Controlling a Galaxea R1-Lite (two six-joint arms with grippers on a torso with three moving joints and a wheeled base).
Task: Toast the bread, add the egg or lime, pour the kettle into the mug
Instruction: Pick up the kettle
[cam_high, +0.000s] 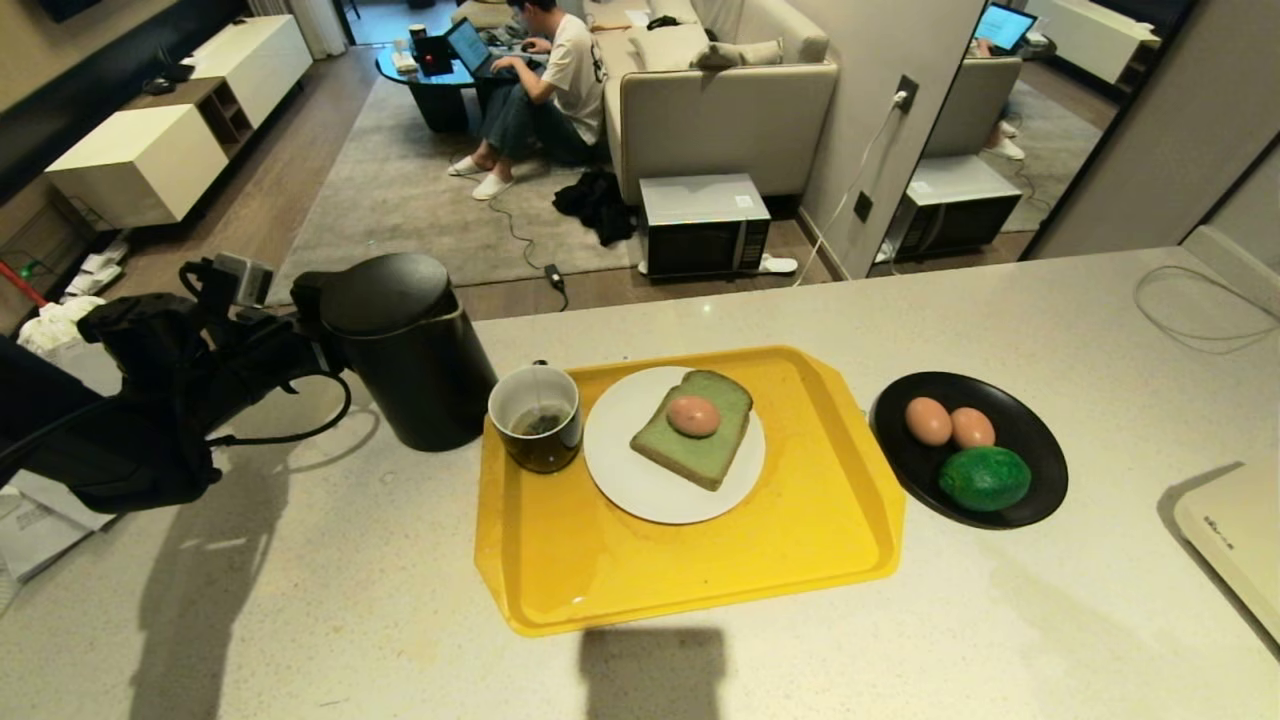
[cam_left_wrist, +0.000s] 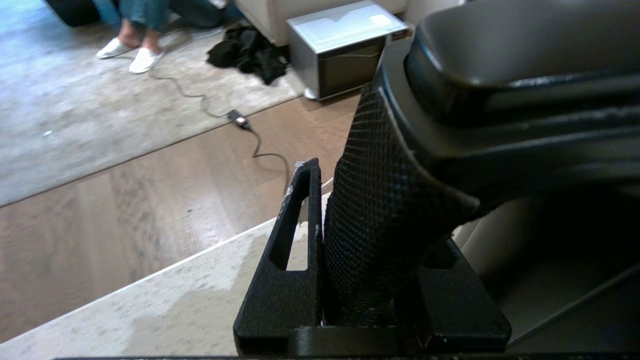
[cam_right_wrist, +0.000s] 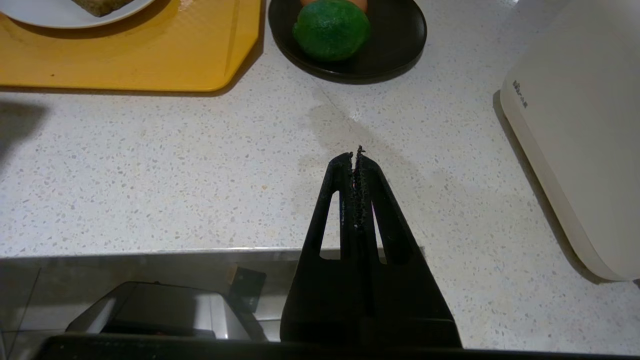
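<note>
The tall black kettle (cam_high: 410, 350) is held above the counter left of the yellow tray (cam_high: 700, 570). My left gripper (cam_high: 305, 340) is at its side handle (cam_left_wrist: 380, 210), and the fingers (cam_left_wrist: 295, 225) are shut on the textured grip. The dark mug (cam_high: 537, 418) sits on the tray's left corner, right beside the kettle. The green bread (cam_high: 715, 450) lies on a white plate (cam_high: 640, 490) with one egg (cam_high: 693, 415) on top. The lime (cam_high: 985, 478) shares a black dish (cam_high: 1040, 450) with two more eggs (cam_high: 929, 420). My right gripper (cam_right_wrist: 356, 160) hangs shut and empty over the counter's near edge.
A cream-white appliance (cam_high: 1235, 540) sits at the counter's right edge. A cable (cam_high: 1195, 310) loops at the back right. Beyond the counter, a person sits on the rug with a laptop, next to a sofa (cam_high: 720, 110) and a microwave (cam_high: 705, 225) on the floor.
</note>
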